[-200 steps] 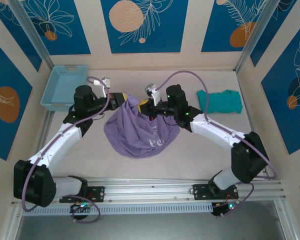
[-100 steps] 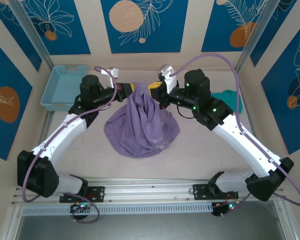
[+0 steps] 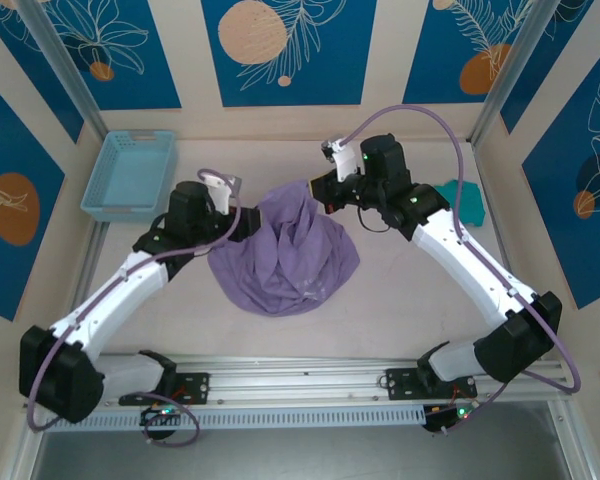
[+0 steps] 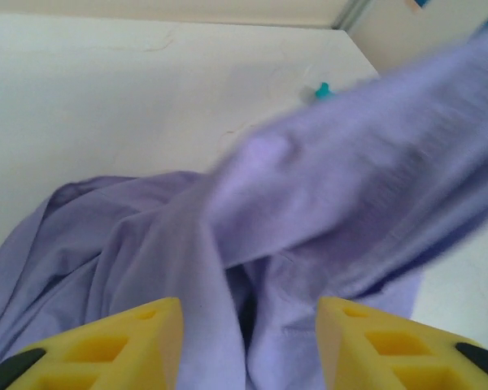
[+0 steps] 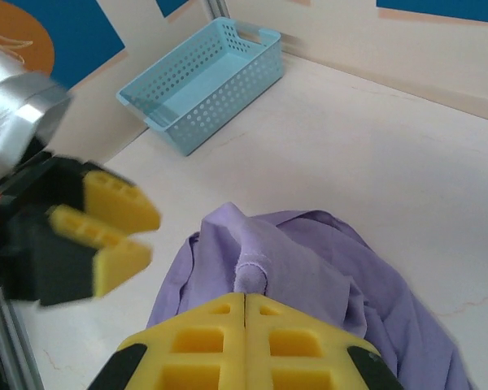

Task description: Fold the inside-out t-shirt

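We judge the task to be at an early stage, as no fold is laid yet. From the left, the left gripper (image 4: 248, 321) sits at the left edge of the inside-out t-shirt (image 3: 285, 260). Its jaws stand partly apart and clamp nothing, though cloth drapes just ahead of them. The t-shirt lies bunched in the middle of the desk (image 3: 400, 300) and rises to a peak at its far side. There the right gripper (image 5: 244, 299) is closed on a pinch of fabric and holds that peak off the desk. In our judgement the garment needs spreading flat, and every fold is yet to be made.

Materials, left to right:
- **The light blue basket (image 3: 130, 180)**, far left, is rigid, perforated and rectangular.
- **The t-shirt** is thin, soft lavender cloth, heavily creased and roughly round in outline.
- **A small teal garment (image 3: 468, 200)**, far right, lies partly behind the right arm.
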Motion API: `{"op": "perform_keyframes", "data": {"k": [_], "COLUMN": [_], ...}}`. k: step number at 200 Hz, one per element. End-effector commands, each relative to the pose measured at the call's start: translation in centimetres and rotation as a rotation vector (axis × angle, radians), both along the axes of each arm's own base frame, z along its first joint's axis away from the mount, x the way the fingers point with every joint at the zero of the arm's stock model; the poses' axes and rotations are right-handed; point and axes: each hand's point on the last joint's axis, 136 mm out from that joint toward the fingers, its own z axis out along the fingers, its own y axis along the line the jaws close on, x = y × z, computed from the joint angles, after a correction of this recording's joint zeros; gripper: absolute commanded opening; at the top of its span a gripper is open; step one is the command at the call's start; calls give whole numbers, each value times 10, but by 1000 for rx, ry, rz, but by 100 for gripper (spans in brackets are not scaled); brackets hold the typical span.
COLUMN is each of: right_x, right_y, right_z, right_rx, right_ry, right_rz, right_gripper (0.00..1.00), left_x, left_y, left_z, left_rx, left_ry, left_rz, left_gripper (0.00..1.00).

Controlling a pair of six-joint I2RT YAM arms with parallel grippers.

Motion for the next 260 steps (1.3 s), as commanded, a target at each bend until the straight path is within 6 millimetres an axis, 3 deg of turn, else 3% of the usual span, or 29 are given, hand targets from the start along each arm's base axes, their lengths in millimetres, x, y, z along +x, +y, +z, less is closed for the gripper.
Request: {"op": "perform_keyframes", "data": {"k": [1, 23, 68, 100, 117, 133, 147, 180, 209, 222, 236, 260], "right_x": [-4, -2, -3, -2, 0, 4, 11, 18, 11, 9, 10, 26], "right_y": [2, 2, 0, -2, -5, -12, -24, -50, -59, -62, -63, -57], "right_z": [-3, -5, -6, -9, -10, -7, 5, 68, 126, 146, 156, 138], "right_rx": [38, 39, 43, 39, 35, 20, -2, 5, 31, 40, 53, 29], "right_ry": [43, 52, 56, 62, 60, 47, 11, -163, -307, -359, -385, -333], "right_rz": [27, 27, 28, 20, 12, -10, -51, -130, -144, -155, -161, -163], "right_gripper": [0, 0, 0, 0, 0, 0, 0, 0, 0, 0, 0, 0], "left_x": [-24, -28, 5, 24, 30, 30, 24, 5, -16, -19, -14, 6], "left_y": [-23, -48, -65, -75, -76, -76, -73, -56, -55, -50, -39, -14], "left_z": [-3, -16, -43, -51, -44, -21, 16, 125, 189, 207, 215, 202], "left_rx": [107, 125, 219, 229, 206, 140, 25, -268, -355, -365, -348, -289], "left_ry": [-86, -65, -29, -25, -30, -49, -84, -228, -317, -356, -391, -380], "left_rz": [-104, -167, -152, -134, -118, -114, -111, -117, -182, -176, -109, 38], "left_gripper": [47, 47, 43, 24, 10, 2, 0, 0, 0, 0, 0, 0]}}
